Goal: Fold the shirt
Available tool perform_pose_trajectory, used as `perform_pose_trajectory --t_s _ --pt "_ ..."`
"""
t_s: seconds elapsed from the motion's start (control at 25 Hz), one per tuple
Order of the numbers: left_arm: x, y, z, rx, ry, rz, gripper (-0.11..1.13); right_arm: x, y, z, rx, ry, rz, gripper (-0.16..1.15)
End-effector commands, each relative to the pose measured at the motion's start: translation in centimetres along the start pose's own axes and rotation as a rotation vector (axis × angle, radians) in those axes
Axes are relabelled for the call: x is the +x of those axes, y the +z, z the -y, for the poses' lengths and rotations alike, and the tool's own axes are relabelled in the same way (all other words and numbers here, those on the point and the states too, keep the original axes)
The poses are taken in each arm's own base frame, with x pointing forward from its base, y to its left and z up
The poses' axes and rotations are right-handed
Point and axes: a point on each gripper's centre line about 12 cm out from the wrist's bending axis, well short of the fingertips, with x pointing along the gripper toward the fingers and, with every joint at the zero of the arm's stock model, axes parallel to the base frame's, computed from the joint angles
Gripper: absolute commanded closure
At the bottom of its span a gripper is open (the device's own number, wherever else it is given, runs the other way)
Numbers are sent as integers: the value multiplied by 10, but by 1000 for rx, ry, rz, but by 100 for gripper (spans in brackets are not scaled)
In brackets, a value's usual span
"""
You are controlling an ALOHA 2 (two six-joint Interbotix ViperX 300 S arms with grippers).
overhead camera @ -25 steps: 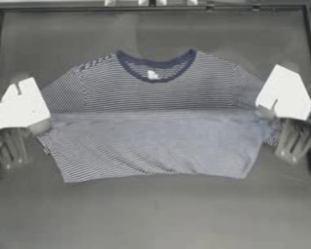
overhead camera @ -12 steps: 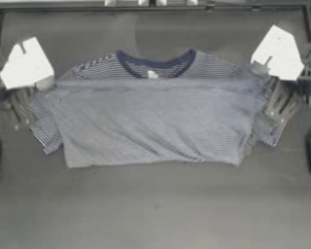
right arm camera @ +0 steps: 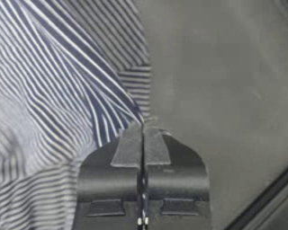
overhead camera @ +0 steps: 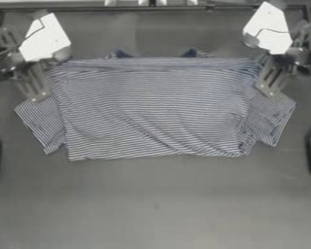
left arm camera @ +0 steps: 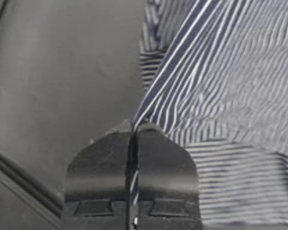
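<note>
lying across the far half of the table [overhead camera: 151, 204], the shirt [overhead camera: 151, 107] shows its striped body doubled over itself, the lifted hem edge now reaching the far side so that only two slivers of the navy collar [overhead camera: 122, 52] peek out beyond it. both short sleeves stick out sideways, one toward the table's left edge, one toward the right, neither tucked in. the fold line near the table's middle looks fairly straight, though the cloth ripples close to the right sleeve.

the left gripper [overhead camera: 36, 82] sits at the shirt's far left corner, jaws pressed together on a thin pinch of striped cloth, which the left wrist view shows running up between the pads [left arm camera: 133, 134]. the right gripper [overhead camera: 271, 80] mirrors it at the far right corner, also clamped tight on the hem edge, as seen in the right wrist view [right arm camera: 143, 134].

my judgement: the first fold is nearly laid down, and the release comes next. the risk is uneven letting go; if one side opens before the other, or an arm lifts away with cloth snagged on a pad, the top layer would drag back and skew the edge. the cloth is soft and light, so any sideways pull could bunch it over the collar. the loose sleeves may also get trapped in a later fold.
</note>
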Motion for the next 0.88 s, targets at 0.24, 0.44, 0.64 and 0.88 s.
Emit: perform_pose_trajectory --t_s 0.24,0.44,0.64,0.88 --pt "30 3 -20 -24 16 -21 97 32 7 18 -1 -45 -5 90" --pt "55 6 -18 -11 7 -58 97 48 8 23 3 -47 -12 90" --pt "72 5 -16 -7 0 -86 97 66 6 24 -11 -48 -26 90" --pt "83 5 -13 9 -8 -101 97 83 3 24 -19 -47 -63 90"
